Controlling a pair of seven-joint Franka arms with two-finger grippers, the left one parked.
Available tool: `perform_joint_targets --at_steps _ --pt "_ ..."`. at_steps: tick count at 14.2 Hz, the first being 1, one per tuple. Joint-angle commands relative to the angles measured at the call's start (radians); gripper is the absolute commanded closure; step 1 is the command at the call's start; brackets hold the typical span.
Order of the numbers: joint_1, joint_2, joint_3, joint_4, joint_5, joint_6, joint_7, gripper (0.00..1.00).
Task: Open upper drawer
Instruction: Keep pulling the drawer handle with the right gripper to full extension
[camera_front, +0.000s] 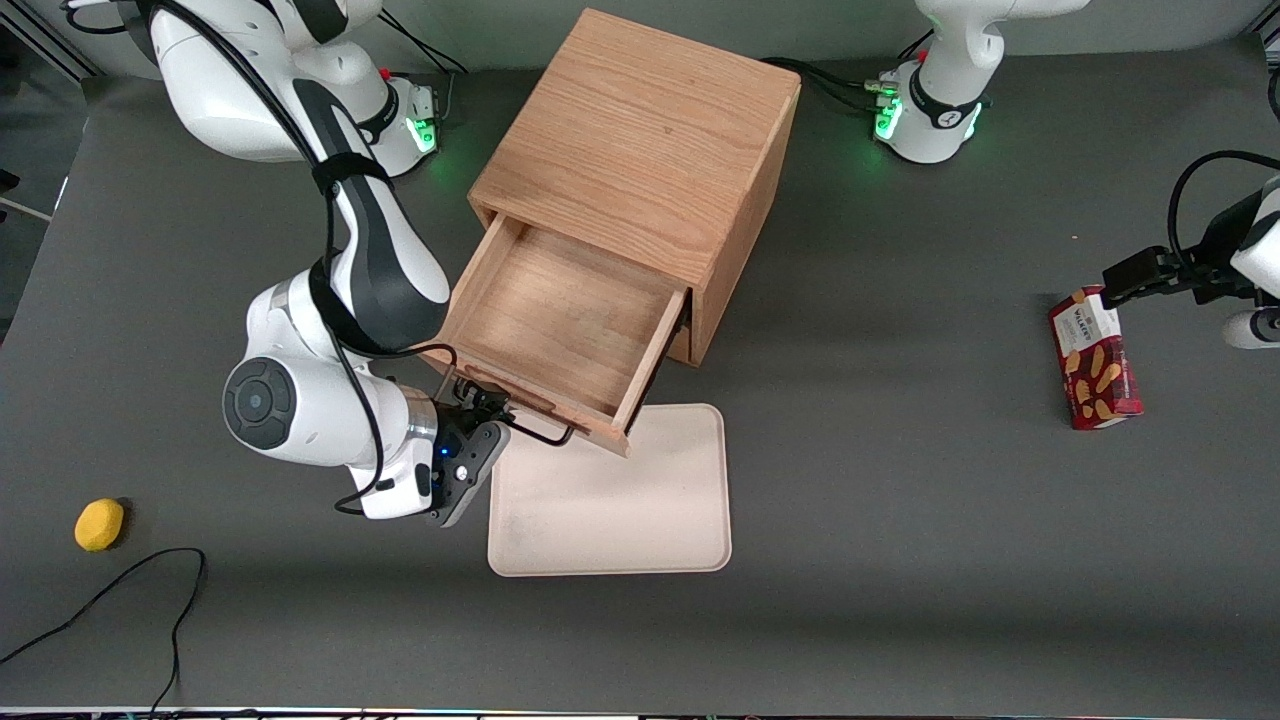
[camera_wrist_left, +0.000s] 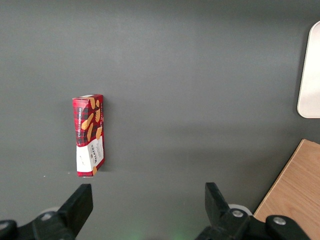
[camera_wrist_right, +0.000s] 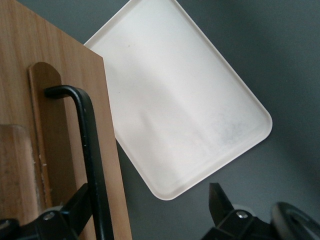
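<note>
In the front view, a cube-shaped light oak cabinet (camera_front: 640, 170) stands on the dark grey table (camera_front: 900, 500), and its upper drawer (camera_front: 560, 330) is pulled well out, showing a bare plain-wood tray floor. The drawer's front panel overhangs the edge of a flat cream-coloured rectangular tray (camera_front: 610, 495) that lies nearer the camera. The right arm's gripper (camera_front: 490, 425) sits at the drawer's front, by the end of the thin black wire handle (camera_front: 540, 432) that lies toward the working arm's end of the table. A small yellow rounded object (camera_front: 99, 524) lies well apart at the working arm's end, near a loose black cable (camera_front: 120, 590). A red tartan biscuit box (camera_front: 1095, 358) lies toward the parked arm's end.

The left wrist view shows that biscuit box (camera_wrist_left: 89, 135) close up, lying on the table, along with a corner of the cream tray (camera_wrist_left: 311, 75) and an edge of the oak cabinet (camera_wrist_left: 295, 195); the drawer and the working gripper do not appear here.

The right wrist view alone shows the grip in detail. The gripper (camera_wrist_right: 150, 210) has its two black fingers spread wide, closed on nothing. One finger (camera_wrist_right: 75, 205) lies against the black handle (camera_wrist_right: 87, 145), the other finger (camera_wrist_right: 220, 202) stands well clear over the table. The drawer front (camera_wrist_right: 60, 75) fills the space beside the handle, with the cream tray (camera_wrist_right: 185, 105) under its edge.
</note>
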Motion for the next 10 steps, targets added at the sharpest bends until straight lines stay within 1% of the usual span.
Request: perform_joint_targets --at_steps 1,10 --pt "-0.022 0.027 0.005 0.037 0.021 0.008 0.011 0.00" --pt "-0.037 0.039 0.007 0.039 0.023 0.036 0.008 0.00"
